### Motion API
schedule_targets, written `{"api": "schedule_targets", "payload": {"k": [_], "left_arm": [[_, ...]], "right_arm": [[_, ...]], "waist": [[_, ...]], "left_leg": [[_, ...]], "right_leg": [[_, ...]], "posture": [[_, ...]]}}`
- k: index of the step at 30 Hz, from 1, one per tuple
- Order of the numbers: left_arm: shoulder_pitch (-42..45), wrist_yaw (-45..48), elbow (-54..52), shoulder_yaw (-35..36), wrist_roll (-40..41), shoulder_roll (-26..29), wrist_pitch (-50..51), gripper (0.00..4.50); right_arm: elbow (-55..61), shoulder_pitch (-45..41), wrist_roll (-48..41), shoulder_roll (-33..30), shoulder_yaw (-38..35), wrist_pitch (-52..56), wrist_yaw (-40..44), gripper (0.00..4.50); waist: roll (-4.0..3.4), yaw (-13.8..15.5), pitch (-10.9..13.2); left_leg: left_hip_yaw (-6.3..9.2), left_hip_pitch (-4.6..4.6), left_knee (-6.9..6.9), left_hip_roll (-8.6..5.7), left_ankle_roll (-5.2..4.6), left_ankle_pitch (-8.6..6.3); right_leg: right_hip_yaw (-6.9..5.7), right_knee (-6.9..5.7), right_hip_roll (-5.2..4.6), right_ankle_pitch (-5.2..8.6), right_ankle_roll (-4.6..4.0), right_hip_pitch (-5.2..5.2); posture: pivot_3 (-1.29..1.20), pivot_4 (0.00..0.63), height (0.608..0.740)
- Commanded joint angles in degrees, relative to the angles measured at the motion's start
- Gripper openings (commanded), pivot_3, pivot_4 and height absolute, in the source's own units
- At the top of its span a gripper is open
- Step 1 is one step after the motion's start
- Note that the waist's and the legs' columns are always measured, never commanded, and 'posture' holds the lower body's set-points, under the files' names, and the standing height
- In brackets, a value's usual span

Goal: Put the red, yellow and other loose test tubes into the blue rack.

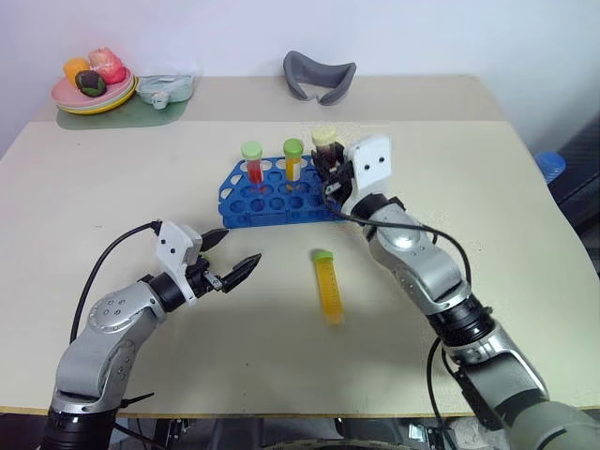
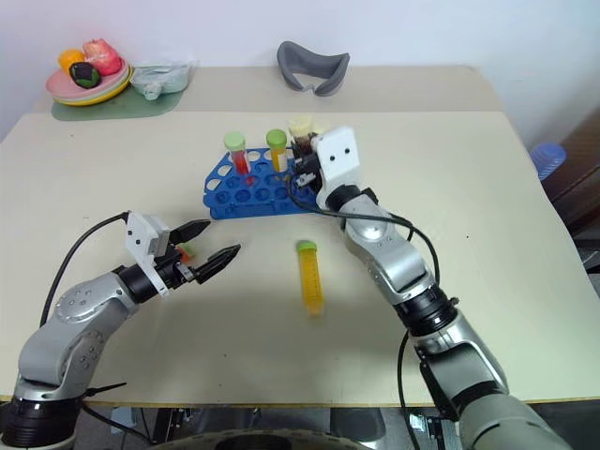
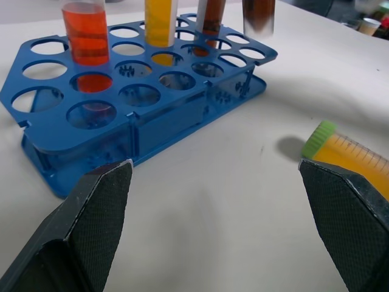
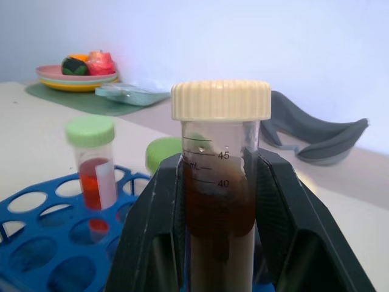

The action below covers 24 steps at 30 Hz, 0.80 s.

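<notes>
Left eye view: the blue rack sits mid-table with three tubes already standing in its back row, the red tube and a yellow tube, both green-capped, and a dark brown one. At the rack's right end the right gripper pinches the dark maroon tube upright, its cream cap above the fingers; whether the tube's tip has entered a hole cannot be told. A second yellow tube with a green cap lies loose on the table in front of the rack, cap pointing toward it, between the two arms. The left gripper hovers near the rack's front left corner with its fingers spread wide and nothing between them. That makes five tubes in all: three racked, one held, one lying down. Around the work, a grey curved object rests at the table's far edge behind the rack, and at the far left corner a plate of toy food stands on a green mat beside a clear lidded dish. Nothing lies between the loose yellow tube and the rack.
</notes>
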State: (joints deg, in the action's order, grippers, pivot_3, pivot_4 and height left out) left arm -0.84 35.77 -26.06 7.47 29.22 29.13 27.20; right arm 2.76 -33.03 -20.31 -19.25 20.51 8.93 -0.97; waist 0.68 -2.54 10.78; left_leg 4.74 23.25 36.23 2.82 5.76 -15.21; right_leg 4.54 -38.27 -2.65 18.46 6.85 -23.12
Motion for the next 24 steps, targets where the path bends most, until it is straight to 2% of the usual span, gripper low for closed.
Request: {"api": "schedule_targets", "payload": {"k": [1,12,24], "left_arm": [[-0.60,-0.32,-2.99,0.39,0.71,-0.28,-0.85,4.50],[-1.06,-0.13,-3.91,0.95,1.47,0.18,-0.06,4.50],[-0.85,1.05,-4.18,1.54,3.71,1.94,0.50,4.50]], "right_arm": [[0.23,1.27,2.58,3.03,-4.41,-5.13,2.85,1.21],[-6.00,3.15,8.62,10.86,-9.24,-10.85,7.70,1.21],[-11.06,4.44,12.60,14.20,-13.11,-15.54,9.13,1.21]], "waist": [[0.00,-0.11,0.00],[-0.01,-0.14,-0.01],[-0.03,-0.18,-0.01]], "left_leg": [[0.00,-0.02,0.00,0.00,0.01,0.00],[0.00,-0.08,0.00,0.00,0.04,0.02],[0.00,-0.10,0.00,0.00,0.07,0.04]], "right_leg": [[0.00,-0.03,0.00,0.00,0.00,0.00],[0.02,-0.11,0.02,0.00,0.00,0.00],[0.02,-0.15,0.02,0.00,0.00,0.01]], "posture": [[0.00,0.150,0.740],[0.00,0.150,0.740],[0.00,0.150,0.740]]}}
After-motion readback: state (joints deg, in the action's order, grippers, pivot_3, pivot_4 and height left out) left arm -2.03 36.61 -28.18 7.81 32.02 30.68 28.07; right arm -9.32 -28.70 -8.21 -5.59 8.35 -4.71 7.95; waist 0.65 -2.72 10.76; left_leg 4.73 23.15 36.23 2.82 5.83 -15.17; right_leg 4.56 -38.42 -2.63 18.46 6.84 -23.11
